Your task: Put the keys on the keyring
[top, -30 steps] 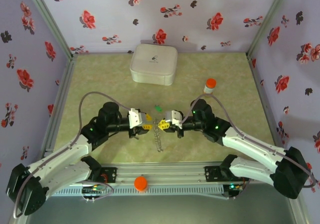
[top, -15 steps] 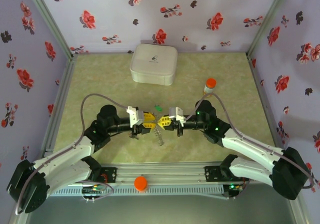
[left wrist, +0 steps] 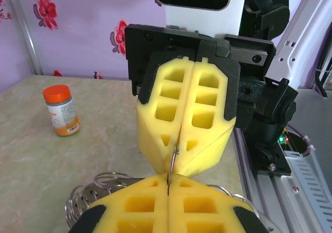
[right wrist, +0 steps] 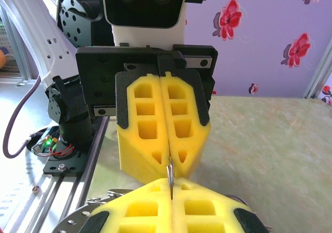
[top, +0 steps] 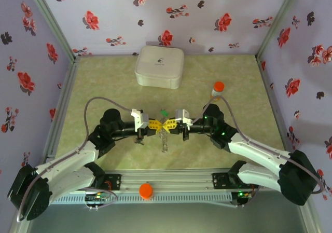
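Note:
My left gripper [top: 157, 125] and right gripper [top: 167, 125] meet tip to tip above the middle of the table, both shut. Between them runs the thin metal edge of the keyring [left wrist: 172, 163]. It is pinched in my left gripper [left wrist: 168, 182] and in the right gripper [left wrist: 177, 149] facing it. The right wrist view shows the same edge of the keyring [right wrist: 169, 174] between my right gripper [right wrist: 170, 189] and the left one. The rest of the keyring [top: 165, 139] hangs below the jaws. A small green key tab [top: 164, 112] lies on the table just behind them. The dark key is hidden.
A white rounded-square case [top: 159, 66] sits at the back centre. An orange-capped bottle [top: 217, 88] stands at the back right, also the bottle [left wrist: 61, 110] in the left wrist view. An orange knob [top: 146, 191] sits on the front rail [top: 171, 183].
The two grippers have come together at the centre. My left gripper has shut on the keyring that the right gripper was holding. The hanging part has risen slightly.

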### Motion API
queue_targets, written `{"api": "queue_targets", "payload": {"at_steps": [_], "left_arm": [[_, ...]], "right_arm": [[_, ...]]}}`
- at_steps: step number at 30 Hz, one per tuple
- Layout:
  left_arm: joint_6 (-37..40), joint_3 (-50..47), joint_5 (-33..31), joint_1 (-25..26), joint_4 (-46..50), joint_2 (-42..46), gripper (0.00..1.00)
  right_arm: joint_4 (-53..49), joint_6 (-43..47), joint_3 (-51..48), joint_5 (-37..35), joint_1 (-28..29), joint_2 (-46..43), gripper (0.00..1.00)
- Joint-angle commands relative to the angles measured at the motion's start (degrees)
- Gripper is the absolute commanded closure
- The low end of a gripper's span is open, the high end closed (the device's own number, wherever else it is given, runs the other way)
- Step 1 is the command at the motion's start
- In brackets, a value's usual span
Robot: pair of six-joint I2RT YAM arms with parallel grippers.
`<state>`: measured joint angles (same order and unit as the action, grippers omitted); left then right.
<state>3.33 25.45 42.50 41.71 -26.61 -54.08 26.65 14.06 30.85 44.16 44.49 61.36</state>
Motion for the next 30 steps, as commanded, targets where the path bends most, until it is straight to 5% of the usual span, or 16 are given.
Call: {"api": "queue_targets", "payload": {"at_steps": [1, 2, 4, 9, 14, 19, 24, 30], "left_arm": [[0.1, -0.2, 1.3, 0.5, -3.3, -0.1, 1.00], [0.2, -0.1, 0.6, 0.5, -2.9, 0.0, 1.00], [1.4, 0.3, -1.4, 0.5, -1.2, 0.7, 1.00], [8.8, 1.9, -10.7, 1.2, 7.2, 1.7, 1.00], [12.8, 2.8, -13.4, 1.8, 10.1, 1.1, 1.00], [13.5, 2.8, -16.6, 2.0, 9.8, 1.4, 1.00], [15.0, 2.6, -28.5, 2.0, 10.1, 3.8, 1.00], [16.7, 3.3, -43.2, 1.4, 10.7, 6.1, 1.00]], "right_arm": [[2.0, -0.9, 0.0, -0.6, 0.6, 0.2, 0.90], [0.9, -0.4, -0.2, -3.1, 0.6, -0.4, 0.74], [-4.4, 3.2, -0.1, -8.0, 0.6, -1.7, 0.64], [-19.5, 13.1, 2.2, -16.5, 0.6, -3.2, 0.66], [-18.5, 11.8, 3.7, -11.1, 0.9, -1.9, 0.68], [-16.4, 11.1, 4.0, -16.7, 1.2, -0.4, 0.65], [-14.0, -1.0, 6.2, -32.3, 0.6, 1.7, 0.60], [-15.4, -11.8, 10.5, -42.3, 0.3, 6.4, 0.59]]}}
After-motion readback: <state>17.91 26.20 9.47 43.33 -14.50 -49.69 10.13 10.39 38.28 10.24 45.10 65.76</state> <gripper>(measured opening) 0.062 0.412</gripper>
